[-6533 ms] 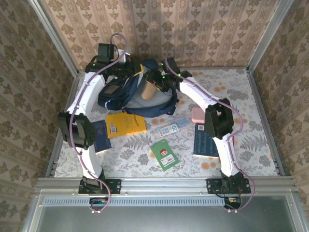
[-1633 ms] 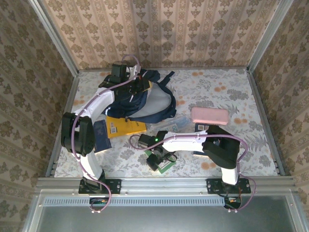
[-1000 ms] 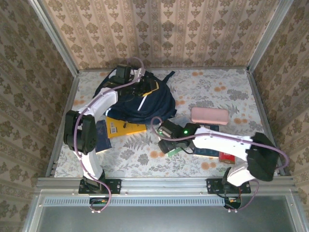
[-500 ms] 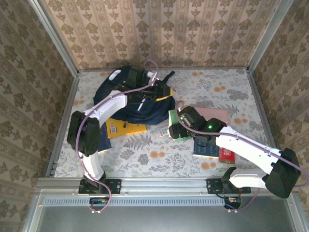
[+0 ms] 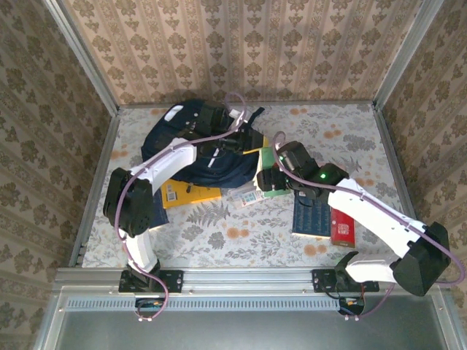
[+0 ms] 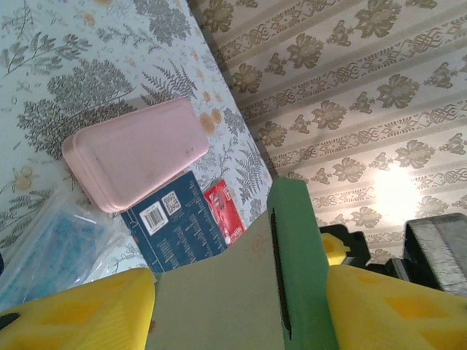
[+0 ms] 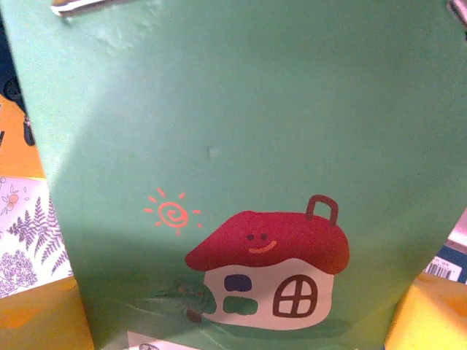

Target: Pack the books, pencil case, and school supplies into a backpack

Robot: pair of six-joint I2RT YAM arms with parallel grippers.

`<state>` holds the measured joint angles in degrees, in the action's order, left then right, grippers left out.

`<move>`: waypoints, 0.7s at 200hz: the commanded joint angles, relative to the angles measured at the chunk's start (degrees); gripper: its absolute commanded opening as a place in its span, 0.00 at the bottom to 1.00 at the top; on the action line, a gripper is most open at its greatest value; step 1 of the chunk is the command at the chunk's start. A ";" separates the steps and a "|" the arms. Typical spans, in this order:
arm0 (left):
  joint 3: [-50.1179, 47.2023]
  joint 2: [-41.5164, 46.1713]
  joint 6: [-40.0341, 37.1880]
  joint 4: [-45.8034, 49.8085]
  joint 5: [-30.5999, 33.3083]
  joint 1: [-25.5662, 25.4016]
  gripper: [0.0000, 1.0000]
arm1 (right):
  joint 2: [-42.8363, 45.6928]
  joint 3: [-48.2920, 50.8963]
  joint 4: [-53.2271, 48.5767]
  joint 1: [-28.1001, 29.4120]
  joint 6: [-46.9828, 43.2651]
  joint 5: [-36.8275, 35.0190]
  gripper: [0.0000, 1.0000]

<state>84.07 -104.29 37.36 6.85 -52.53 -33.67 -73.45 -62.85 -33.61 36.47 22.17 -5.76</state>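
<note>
Surface: flowered cloth table [image 5: 219, 237], boxed in by patterned wallpaper.
Right claw [image 5: 276, 177]: you have it clamped on the green book [image 7: 241, 131]. Its yellow pads [image 7: 36, 313] flank the cover, and the house drawing faces your wrist camera.
Green book: off the cloth and standing on edge in that claw, at the right flank of the backpack [image 5: 208, 157].
Left claw [image 5: 235, 144]: over the backpack, just left of and beyond your right claw. Its yellow pads [image 6: 80, 310] stand apart with the green book's spine showing between them — you cannot tell whether they grip anything.
Backpack: lies directly left of the right claw and under the left one.
Blue-and-white packet [image 5: 248, 197]: on the cloth just base-side of the right claw, at the backpack's edge.
Navy book [image 5: 310, 216]: flat under your right forearm, farther toward the base.
Red pack [image 5: 341, 226]: against that navy book's right edge.
Pink box [image 6: 135, 153]: flat on the cloth past the green book — just beside the navy book.
Yellow book [image 5: 191, 193]: well left of the right claw, partly under the backpack's near edge.
Second navy book [image 5: 155, 208]: left of the yellow book, below your left arm.
</note>
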 commanded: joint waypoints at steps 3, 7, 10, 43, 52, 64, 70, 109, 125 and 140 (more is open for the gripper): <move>0.87 0.31 -0.12 -1.82 -2.18 -0.91 0.62 | -2.20 -4.28 1.51 -0.57 -1.62 1.28 0.88; 0.72 0.32 0.03 -2.13 -2.27 -0.98 0.61 | -2.53 -4.52 1.38 -0.68 -1.58 1.31 0.88; 0.74 0.32 0.11 -2.31 -2.31 -1.00 0.60 | -2.80 -4.83 1.31 -0.76 -1.53 1.28 0.88; 0.41 0.40 0.72 -3.44 -2.81 -1.22 0.59 | -5.18 -7.08 0.86 -1.70 -1.36 1.72 0.89; 0.31 0.49 0.95 -3.64 -2.90 -1.22 0.59 | -5.51 -7.43 0.82 -2.05 -1.28 1.85 0.89; 0.30 0.49 1.02 -3.73 -2.94 -1.29 0.59 | -5.72 -7.82 0.91 -2.44 -1.42 2.21 0.89; 0.27 0.45 1.02 -3.85 -2.95 -1.31 0.57 | -5.80 -8.13 0.99 -2.69 -1.45 2.40 0.89; -0.21 -0.20 2.13 -5.49 -3.72 -1.31 0.28 | -5.83 -10.12 1.24 -3.68 -1.59 3.44 0.89; -0.31 -0.21 2.27 -5.92 -3.97 -1.27 0.18 | -7.57 -10.27 1.76 -3.69 -1.58 5.05 0.90; -0.44 -0.12 2.25 -6.13 -3.99 -1.15 0.08 | -7.67 -10.01 2.28 -3.69 -1.20 5.90 0.92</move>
<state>84.01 -104.29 39.20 2.74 -54.39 -34.72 -80.03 -71.18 -33.39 32.91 21.17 -2.79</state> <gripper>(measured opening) 0.146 0.905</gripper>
